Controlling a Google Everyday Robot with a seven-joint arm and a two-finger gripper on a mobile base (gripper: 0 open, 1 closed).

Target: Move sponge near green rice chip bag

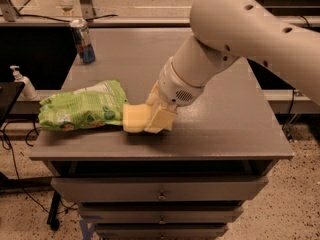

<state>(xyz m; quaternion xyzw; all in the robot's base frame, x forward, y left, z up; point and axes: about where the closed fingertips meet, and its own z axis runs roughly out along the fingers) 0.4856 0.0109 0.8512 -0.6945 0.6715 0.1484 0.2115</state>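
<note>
- Now we see the gripper (155,118) low over the table (225,134), near its front edge, arm reaching in from the upper right.
- Its fingers (161,123) are opening to release the sponge (134,119), at the right end.
- We read the sponge's long axis as left to right, roughly along the front edge; the free end points left at the bag (82,106).
- That free end touches the bag's right end, or is just beside it.
- The bag lies flat, long axis also left to right.
- At the far left corner stands a can (82,40), well apart.
</note>
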